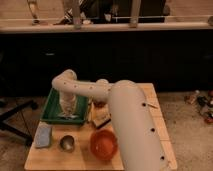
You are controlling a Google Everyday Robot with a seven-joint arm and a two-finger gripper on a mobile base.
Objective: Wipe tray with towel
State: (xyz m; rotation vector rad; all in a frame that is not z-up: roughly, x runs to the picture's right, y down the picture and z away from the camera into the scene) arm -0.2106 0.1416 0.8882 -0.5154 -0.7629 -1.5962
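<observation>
Green tray (50, 106) beneath gripper (67, 113), towel (70, 116).

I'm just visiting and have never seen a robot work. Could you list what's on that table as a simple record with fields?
surface: light wooden table
tray: green plastic tray, back left
arm: white, reaching over the tray
hand: hand, down in the tray
towel: pale towel at the hand, on the tray floor
front left: blue rectangular sponge
beside sponge: small metal cup
front middle: orange bowl
</observation>
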